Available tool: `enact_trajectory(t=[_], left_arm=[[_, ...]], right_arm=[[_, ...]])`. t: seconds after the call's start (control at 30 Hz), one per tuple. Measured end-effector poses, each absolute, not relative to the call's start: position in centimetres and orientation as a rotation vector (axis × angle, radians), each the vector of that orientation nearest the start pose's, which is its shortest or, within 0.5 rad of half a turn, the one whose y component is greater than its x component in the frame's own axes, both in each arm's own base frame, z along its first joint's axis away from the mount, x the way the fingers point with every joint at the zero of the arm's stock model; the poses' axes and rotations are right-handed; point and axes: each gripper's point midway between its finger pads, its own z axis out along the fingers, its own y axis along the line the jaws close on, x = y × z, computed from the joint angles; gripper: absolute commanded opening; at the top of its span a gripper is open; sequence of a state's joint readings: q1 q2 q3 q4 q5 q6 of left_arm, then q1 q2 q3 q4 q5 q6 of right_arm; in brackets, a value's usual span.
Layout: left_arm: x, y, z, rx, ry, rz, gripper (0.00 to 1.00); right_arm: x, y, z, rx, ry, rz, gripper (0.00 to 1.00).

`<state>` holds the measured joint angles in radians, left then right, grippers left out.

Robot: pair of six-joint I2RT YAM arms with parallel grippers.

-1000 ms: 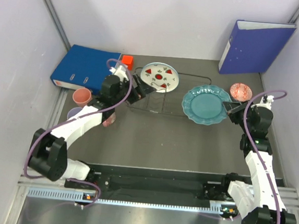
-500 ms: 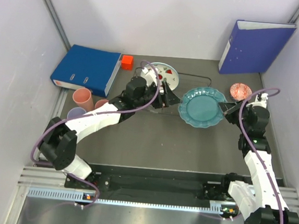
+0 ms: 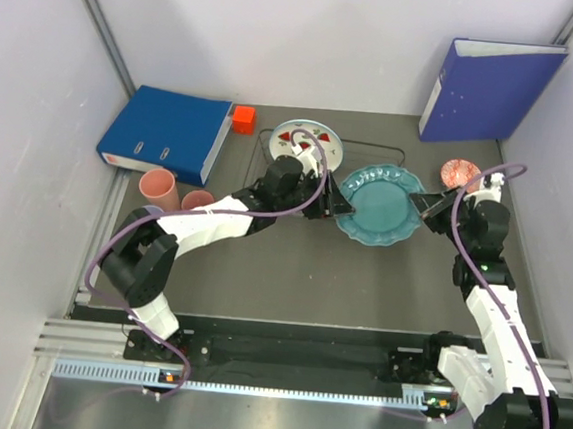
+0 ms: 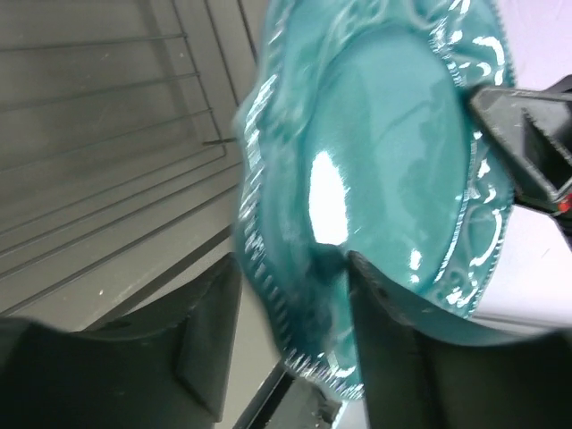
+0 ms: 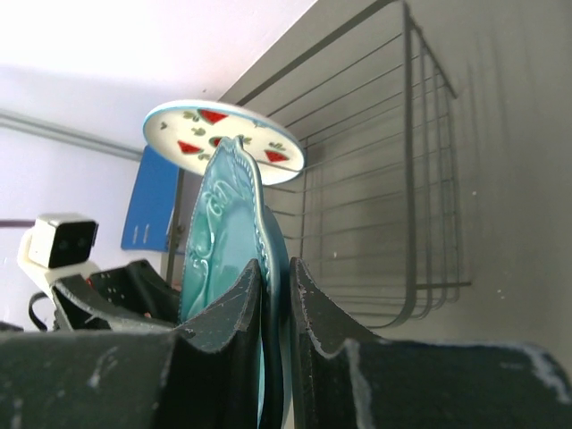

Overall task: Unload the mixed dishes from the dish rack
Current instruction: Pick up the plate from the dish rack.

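plate: teal plate [image 3: 378, 204] held above the counter [image 3: 292, 265], at the rack's [image 5: 410, 134] right end
right pincer [image 3: 430, 204]: clamped on its right rim
left pincer [image 3: 339, 207]: straddling the left rim; grip unclear
risk: plate drops if the right lets go early

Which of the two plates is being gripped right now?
The teal plate, pinched at its rim by the right gripper; the watermelon plate sits untouched in the rack.

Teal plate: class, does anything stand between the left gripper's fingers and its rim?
Nothing visible does. The left gripper straddles the teal plate at its rim, fingers either side; the right gripper is shut on the opposite rim.
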<state>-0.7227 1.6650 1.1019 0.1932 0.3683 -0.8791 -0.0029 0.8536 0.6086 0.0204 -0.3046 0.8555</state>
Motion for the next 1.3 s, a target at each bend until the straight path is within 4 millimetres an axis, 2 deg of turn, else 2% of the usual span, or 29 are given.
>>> enact_trajectory(t=[0.23,0.3,0.33,0.43,0.63,0.73,0.77,0.93,1.2,1.23,1.3], left_arm=[[30.6,-39.3,19.9,0.098,2.165,-1.371,0.51],[30.7,-39.3,20.0,0.091,2.16,-1.372,0.48],[30.8,-39.3,20.0,0.084,2.158,-1.372,0.4],[31.0,-39.2,19.9,0.058,2.157,-1.373,0.32],[31.6,-39.0,20.7,0.004,2.119,-1.424,0.31],[31.7,-39.1,21.0,-0.009,2.106,-1.441,0.11],[31.8,-39.1,21.2,-0.013,2.099,-1.447,0.0],[32.2,-39.0,21.8,-0.031,2.072,-1.47,0.0],[32.3,-39.0,20.9,-0.081,2.086,-1.531,0.01],[32.3,-39.0,20.9,-0.091,2.09,-1.541,0.13],[32.4,-39.0,21.1,-0.106,2.087,-1.56,0.23]], right_arm=[[31.9,9.0,22.5,0.547,1.789,0.901,0.0],[31.9,9.0,22.2,0.551,1.786,0.904,0.0],[31.9,9.0,22.0,0.556,1.787,0.907,0.0],[31.9,9.0,21.6,0.571,1.782,0.912,0.0],[32.3,9.1,21.7,0.587,1.757,0.935,0.0],[32.4,9.1,22.0,0.582,1.746,0.938,0.0],[32.4,9.1,22.1,0.579,1.741,0.939,0.0],[32.7,9.4,22.4,0.57,1.722,0.942,0.0],[32.9,9.6,21.8,0.567,1.71,0.943,0.0],[33.0,9.6,21.8,0.566,1.71,0.942,0.0],[33.1,9.6,21.9,0.562,1.702,0.944,0.0]])
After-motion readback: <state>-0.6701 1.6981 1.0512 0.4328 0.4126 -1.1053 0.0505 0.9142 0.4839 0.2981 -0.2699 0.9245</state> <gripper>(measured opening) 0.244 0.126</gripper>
